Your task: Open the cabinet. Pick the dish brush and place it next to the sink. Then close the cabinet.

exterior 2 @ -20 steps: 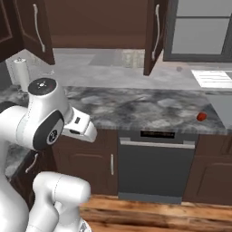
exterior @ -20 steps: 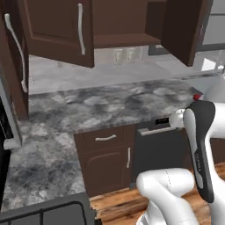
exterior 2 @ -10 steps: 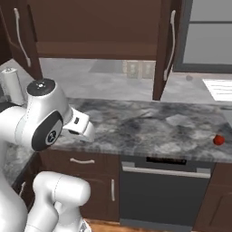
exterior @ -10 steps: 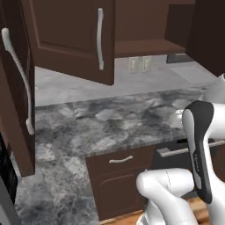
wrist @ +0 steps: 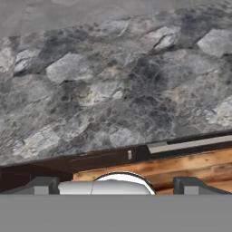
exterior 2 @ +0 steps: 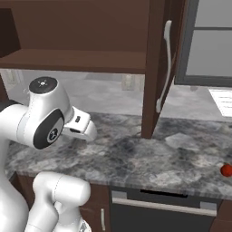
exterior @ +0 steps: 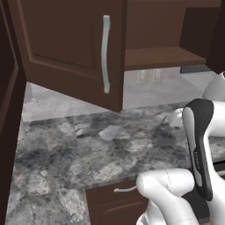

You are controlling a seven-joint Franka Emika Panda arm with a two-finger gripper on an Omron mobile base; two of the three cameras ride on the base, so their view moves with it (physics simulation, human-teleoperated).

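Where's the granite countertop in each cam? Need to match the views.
Left base view: the granite countertop spans the middle and lower left, under the open cabinet door.
Right base view: it crosses the middle, above the dishwasher.
Hand view: it covers the upper part, with its front edge below.
Shared landmark: the cabinet shelf, above the counter in both base views.

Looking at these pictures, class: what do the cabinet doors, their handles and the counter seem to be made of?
The cabinet doors: dark brown wood look, matte, panelled. The handle: probably brushed metal, silver with a soft sheen. The counter: likely polished stone such as granite, mottled grey with pale veins.
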